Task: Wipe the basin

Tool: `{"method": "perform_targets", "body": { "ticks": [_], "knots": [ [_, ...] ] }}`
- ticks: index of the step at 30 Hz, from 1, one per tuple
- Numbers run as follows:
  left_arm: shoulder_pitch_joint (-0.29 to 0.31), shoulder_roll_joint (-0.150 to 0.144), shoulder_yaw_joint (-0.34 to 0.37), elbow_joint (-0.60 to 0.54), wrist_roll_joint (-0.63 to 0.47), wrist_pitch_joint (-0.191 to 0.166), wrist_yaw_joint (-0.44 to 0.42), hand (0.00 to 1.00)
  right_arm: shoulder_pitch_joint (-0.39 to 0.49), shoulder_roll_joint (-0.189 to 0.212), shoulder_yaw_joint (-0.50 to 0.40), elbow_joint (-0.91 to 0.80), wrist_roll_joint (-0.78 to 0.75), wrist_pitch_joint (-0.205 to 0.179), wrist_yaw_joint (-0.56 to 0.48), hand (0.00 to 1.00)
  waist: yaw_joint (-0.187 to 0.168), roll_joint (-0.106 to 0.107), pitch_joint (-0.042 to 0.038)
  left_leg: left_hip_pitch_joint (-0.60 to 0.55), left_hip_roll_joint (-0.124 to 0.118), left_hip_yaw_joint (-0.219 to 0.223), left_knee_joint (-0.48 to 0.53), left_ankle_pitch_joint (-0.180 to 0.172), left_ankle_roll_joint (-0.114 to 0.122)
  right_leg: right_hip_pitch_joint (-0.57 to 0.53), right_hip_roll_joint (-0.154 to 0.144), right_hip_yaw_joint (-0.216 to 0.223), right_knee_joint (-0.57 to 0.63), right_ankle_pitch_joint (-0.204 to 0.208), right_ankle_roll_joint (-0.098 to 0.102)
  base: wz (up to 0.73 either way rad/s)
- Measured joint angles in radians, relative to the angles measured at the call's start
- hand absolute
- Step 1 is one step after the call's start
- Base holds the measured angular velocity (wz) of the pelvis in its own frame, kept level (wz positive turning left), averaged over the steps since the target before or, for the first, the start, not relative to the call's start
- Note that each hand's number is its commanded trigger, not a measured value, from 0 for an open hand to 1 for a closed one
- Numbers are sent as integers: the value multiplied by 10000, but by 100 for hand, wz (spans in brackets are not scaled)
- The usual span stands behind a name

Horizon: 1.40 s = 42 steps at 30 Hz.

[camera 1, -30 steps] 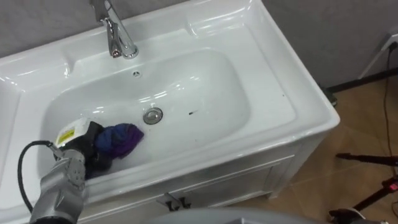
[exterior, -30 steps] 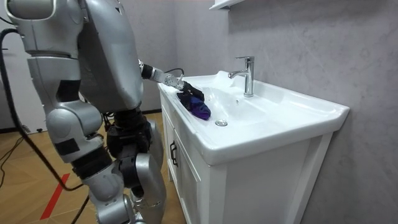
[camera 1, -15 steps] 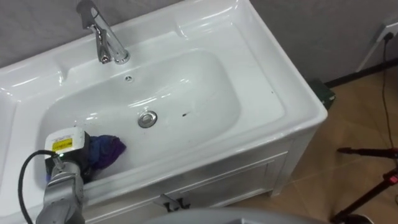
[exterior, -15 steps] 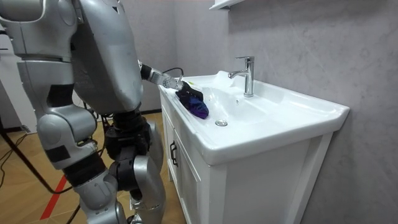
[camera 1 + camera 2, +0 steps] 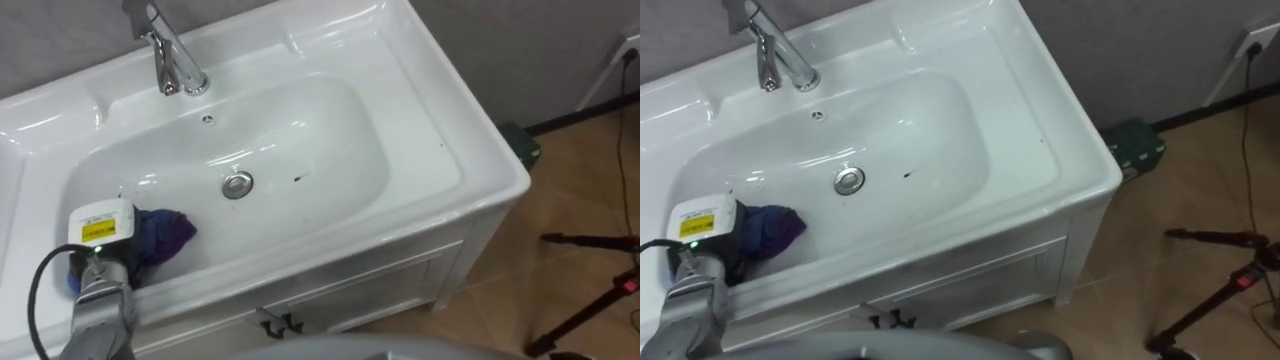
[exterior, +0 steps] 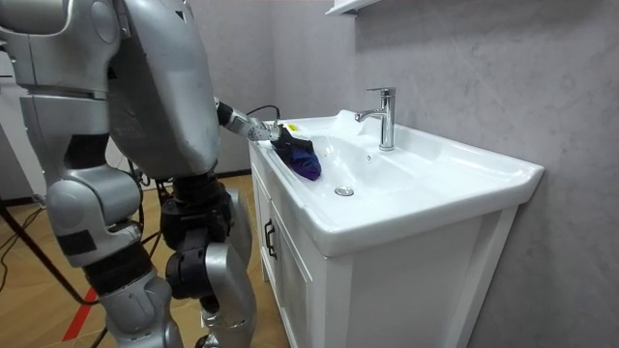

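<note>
Resting low against the left wall of the basin, the cloth lies bunched, blue and purple, just left of the drain and apart from it. The left robot hand reaches down into the bowl from the lower left and meets the cloth's near edge. Whether it is clamped on the cloth or only pressing on it cannot be told, since the grasping side is hidden beneath its own back and the folds.

The cloth looks soft, light and limp. It should crumple under any push and glide easily over the glossy white glaze, which looks hard and slick. Gathered as it is, it probably covers little surface at a time. The bunched middle seems the best place to hold it, pressed down flat so that loose edges trail rather than roll underneath. The basin itself is rigid and fixed on its cabinet, so it will not shift under pressure.

By count: one cloth, one basin, one tap, one drain, and one small dark speck on the bowl's floor right of the drain.
</note>
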Motion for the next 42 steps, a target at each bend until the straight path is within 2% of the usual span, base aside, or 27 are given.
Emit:
{"method": "perform_targets", "body": {
  "ticks": [2, 5, 19, 22, 25, 29, 34, 36, 42],
  "knots": [
    [-24, 0, -17, 7, 0, 65, 42, 100, -3, -1, 75, 1, 101, 2, -100, 0, 4, -58, 35, 43, 6, 60, 14, 3, -4, -8, 9, 35, -9, -5, 4, -3],
    [-33, -20, -20, 17, -87, 184, 133, 100, -10, 28, 294, 20, 406, 5, -245, 0, 1, -126, 46, 50, 17, 170, 56, 6, -7, -10, 11, 66, -10, -12, 1, -4],
    [-273, -160, 76, -9, -227, 234, 208, 100, 12, 135, 613, 53, 909, -70, -349, 0, 29, -315, 46, 4, 14, 134, 33, 8, -9, -10, -14, -113, -15, -9, -4, 4],
    [-598, -195, 72, -24, -330, 227, 209, 100, 8, 162, 712, 53, 1192, -142, -378, 0, 33, -445, 43, -68, 23, 99, 40, 7, -10, -6, -25, -263, -35, -7, -2, 19],
    [-798, -221, 85, -74, -899, 179, 189, 100, 10, 173, 1049, 50, 1224, -266, -460, 0, 36, -538, 53, -76, 29, 122, 31, 6, -11, 12, -43, -409, -40, -3, -4, 13],
    [-1082, -531, 430, 14, -1454, 33, 172, 100, 99, 333, 1346, 16, 1214, -288, -456, 0, 56, -559, 65, -61, 24, 137, -56, 9, -13, 20, -54, -472, -35, 14, 7, 6],
    [-1609, -574, 487, 435, -2336, 36, -11, 100, 214, 526, 1469, 70, 1215, -248, -305, 0, 47, -571, 75, -43, 18, 175, -49, 10, -16, 21, -70, -444, 15, 19, 14, 0],
    [-1997, -570, 511, 762, -2829, 51, -141, 100, 264, 598, 1574, 82, 1252, -170, -263, 0, 20, -608, 114, -76, 16, 171, 29, 10, -15, 3, -74, -406, 47, 19, 15, 0],
    [-2848, -568, 503, 1209, -3385, 41, -786, 100, 612, 727, 1922, 29, 1208, -167, -77, 0, -56, -755, 220, -280, 33, 248, 355, 5, -18, -23, -86, -391, 26, 29, 34, 3]
  ]
}}
